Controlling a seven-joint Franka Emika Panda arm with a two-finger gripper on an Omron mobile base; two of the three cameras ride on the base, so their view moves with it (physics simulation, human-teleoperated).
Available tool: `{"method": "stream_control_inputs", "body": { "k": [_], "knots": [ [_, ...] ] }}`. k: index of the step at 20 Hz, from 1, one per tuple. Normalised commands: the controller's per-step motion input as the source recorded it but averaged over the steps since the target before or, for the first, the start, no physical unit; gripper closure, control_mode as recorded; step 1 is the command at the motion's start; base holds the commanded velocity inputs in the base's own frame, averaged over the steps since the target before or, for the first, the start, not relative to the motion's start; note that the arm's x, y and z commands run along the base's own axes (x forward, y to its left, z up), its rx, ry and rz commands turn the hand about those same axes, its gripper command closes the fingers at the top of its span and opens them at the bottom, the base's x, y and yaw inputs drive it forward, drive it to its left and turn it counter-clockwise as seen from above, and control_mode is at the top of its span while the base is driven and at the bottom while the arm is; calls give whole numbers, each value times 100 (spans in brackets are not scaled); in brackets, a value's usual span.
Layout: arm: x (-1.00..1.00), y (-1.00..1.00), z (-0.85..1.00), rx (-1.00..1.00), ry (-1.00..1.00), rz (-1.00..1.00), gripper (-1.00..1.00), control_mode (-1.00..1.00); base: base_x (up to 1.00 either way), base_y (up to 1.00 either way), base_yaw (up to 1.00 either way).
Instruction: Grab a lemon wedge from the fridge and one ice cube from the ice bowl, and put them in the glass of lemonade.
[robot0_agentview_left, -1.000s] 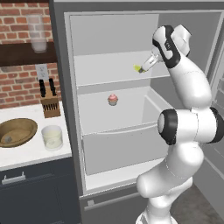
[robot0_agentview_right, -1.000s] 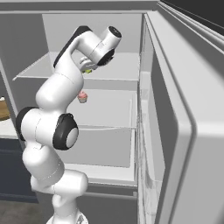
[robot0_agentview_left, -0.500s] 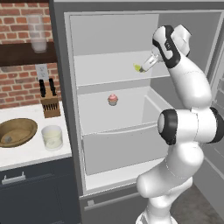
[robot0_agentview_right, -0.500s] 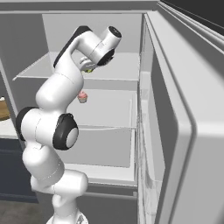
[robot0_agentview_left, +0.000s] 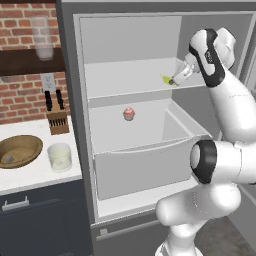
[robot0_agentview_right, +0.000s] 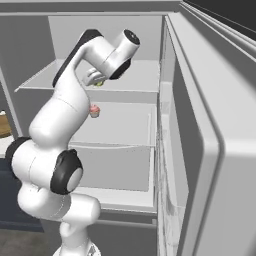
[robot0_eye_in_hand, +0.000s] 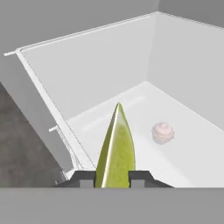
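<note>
On the white counter at the left sit the wide brown wooden ice bowl (robot0_agentview_left: 19, 150) and the short clear glass of pale lemonade (robot0_agentview_left: 59, 156), well apart from the action. Further right, the tall dark grey fridge (robot0_agentview_left: 69, 125) stands open; a small pink-topped cupcake (robot0_agentview_left: 129, 113) rests on its middle shelf. At the upper shelf, the dark two-finger gripper (robot0_agentview_left: 174, 80) is clamped on the tiny yellow-green lemon wedge (robot0_eye_in_hand: 116, 151), gripped at its thick end. I'd worry that such a slim, tapered slice could squirt free, or clip the shelf edge on withdrawal. I can read no brand, label or writing anywhere.
</note>
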Motion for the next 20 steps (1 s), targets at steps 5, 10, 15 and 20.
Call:
{"method": "stream_control_inputs", "body": {
  "k": [5,10,15,20],
  "knots": [
    [-100,0,0,2,-23,-17,100,-100,0,0,0],
    [-100,0,0,0,-10,-30,100,-100,0,0,0],
    [-100,-6,0,0,4,-37,100,-100,0,0,0],
    [-82,-5,0,0,27,-41,100,-100,0,0,0]
  ]
}}
